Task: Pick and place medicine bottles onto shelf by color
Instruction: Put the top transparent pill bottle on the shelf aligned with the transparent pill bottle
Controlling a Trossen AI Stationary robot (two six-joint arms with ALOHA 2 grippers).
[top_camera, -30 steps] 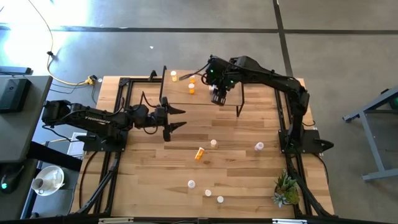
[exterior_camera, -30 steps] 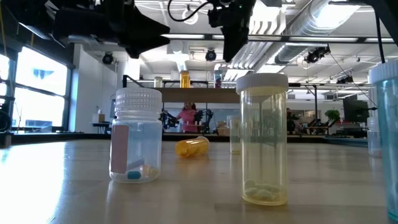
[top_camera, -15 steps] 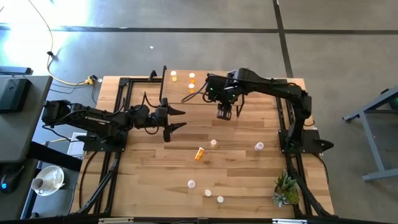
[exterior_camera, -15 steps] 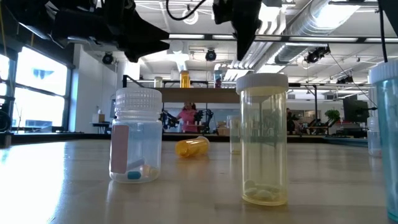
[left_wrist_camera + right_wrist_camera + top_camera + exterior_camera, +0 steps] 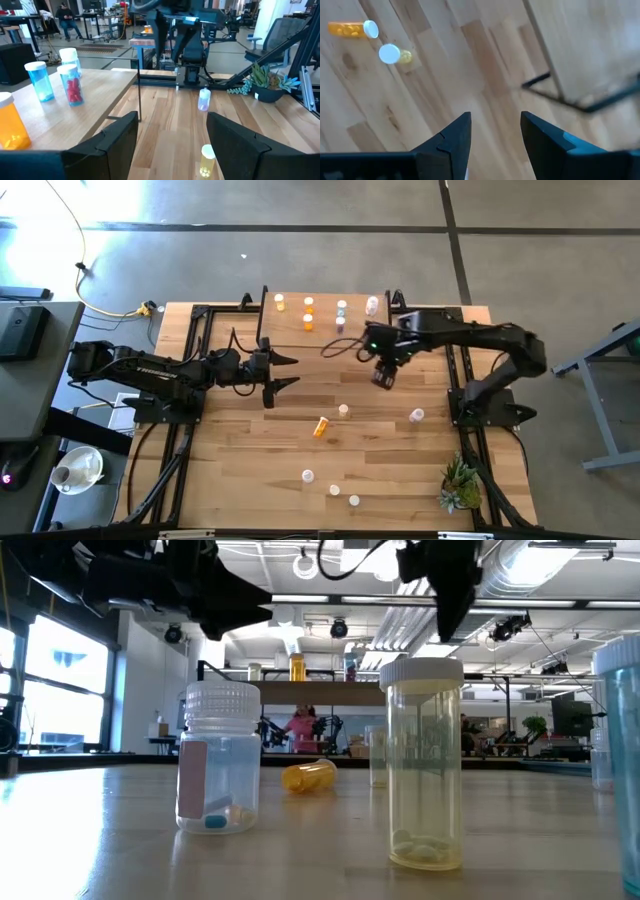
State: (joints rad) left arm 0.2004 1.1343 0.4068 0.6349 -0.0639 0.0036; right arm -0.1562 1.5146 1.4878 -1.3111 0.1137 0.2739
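The shelf (image 5: 290, 340), a light-wood board on black legs, stands at the table's far middle. It carries two orange bottles (image 5: 308, 322) and a pale yellowish one on its left part and pale and blue-tinted bottles (image 5: 341, 308) on its right. On the table an orange bottle (image 5: 320, 426) lies on its side beside an upright yellowish bottle (image 5: 343, 411). A pale purple bottle (image 5: 416, 416) stands to the right. My right gripper (image 5: 383, 378) hangs open and empty just off the shelf's near right corner, fingers pointing down (image 5: 492, 120). My left gripper (image 5: 287, 370) waits open by the shelf's near left side (image 5: 172, 125).
Three more white-capped bottles (image 5: 335, 490) stand near the table's near edge. A small green plant (image 5: 460, 485) sits at the near right corner. The shelf's thin black leg (image 5: 540, 77) is close to my right gripper. Bare wood lies between the shelf and the loose bottles.
My right gripper has gone from above the shelf's middle toward the table's right and near edges, coming off the shelf. The bottles on the shelf's right part, which the arm covered before, now show. My left arm has kept still.
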